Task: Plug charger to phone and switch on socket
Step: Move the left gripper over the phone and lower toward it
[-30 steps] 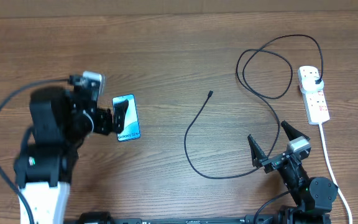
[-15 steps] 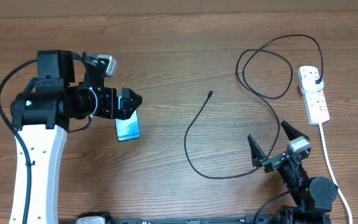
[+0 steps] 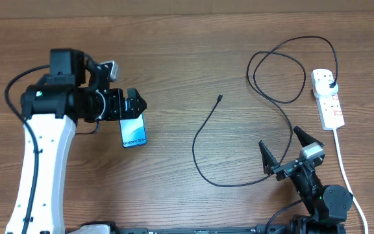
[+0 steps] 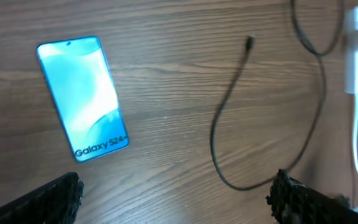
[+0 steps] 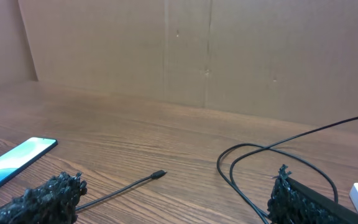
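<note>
Right gripper (image 3: 280, 138) at the table's near edge stands wide open, holding nothing, the charger cable (image 3: 197, 138) passing below its gap; left gripper (image 3: 135, 104) equally wide, empty, poised over the phone (image 3: 134, 134), which lies face up; farthest, the cable's plug (image 3: 330, 84) seems seated in the white power strip (image 3: 330, 107).

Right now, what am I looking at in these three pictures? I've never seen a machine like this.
Two robot arms stand at a wooden table. One picture looks down from above; the other two come from a camera on each wrist, so the dark shapes at their bottom corners are pincer fingers. The left pincer hangs open close to the phone; the right pincer sits open near the front edge. Neither holds anything. The black charger snakes across the table, its free tip apart from the phone, its plug in the white socket.
</note>
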Controlling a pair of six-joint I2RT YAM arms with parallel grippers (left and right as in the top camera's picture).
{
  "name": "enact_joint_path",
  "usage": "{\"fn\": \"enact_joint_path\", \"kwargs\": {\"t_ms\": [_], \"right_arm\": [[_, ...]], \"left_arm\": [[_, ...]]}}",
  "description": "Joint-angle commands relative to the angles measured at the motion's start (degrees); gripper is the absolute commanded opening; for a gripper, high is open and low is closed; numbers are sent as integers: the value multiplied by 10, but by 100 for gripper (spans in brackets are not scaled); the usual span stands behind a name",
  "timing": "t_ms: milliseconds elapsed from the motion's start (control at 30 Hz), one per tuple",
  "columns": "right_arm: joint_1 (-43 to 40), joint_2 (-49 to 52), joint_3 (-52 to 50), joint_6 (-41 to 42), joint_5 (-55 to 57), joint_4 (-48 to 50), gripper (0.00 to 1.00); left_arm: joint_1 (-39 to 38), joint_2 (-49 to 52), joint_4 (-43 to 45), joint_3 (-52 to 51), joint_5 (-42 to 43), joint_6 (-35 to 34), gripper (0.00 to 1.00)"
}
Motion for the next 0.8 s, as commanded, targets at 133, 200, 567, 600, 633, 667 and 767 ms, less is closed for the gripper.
{"fn": "enact_joint_path", "kwargs": {"t_ms": [133, 200, 567, 600, 633, 667, 767], "right_arm": [[-4, -6, -6, 1, 4, 2, 100], [-4, -6, -6, 1, 4, 2, 100], [-4, -6, -6, 1, 4, 2, 100], [-4, -6, -6, 1, 4, 2, 100], [-4, -6, -6, 1, 4, 2, 100], [-4, -6, -6, 1, 4, 2, 100], [-4, -6, -6, 1, 4, 2, 100]], "left_arm": [[-40, 88, -73, 136, -109, -63, 100], [-48, 115, -102, 175, -137, -64, 100], [-61, 243, -145, 205, -172, -64, 100], [-61, 256, -147, 205, -176, -64, 100], [-61, 270, -148, 205, -179, -67, 100], [-61, 285, -149, 205, -182, -68, 100], [-61, 320, -148, 204, -182, -71, 100]]}}
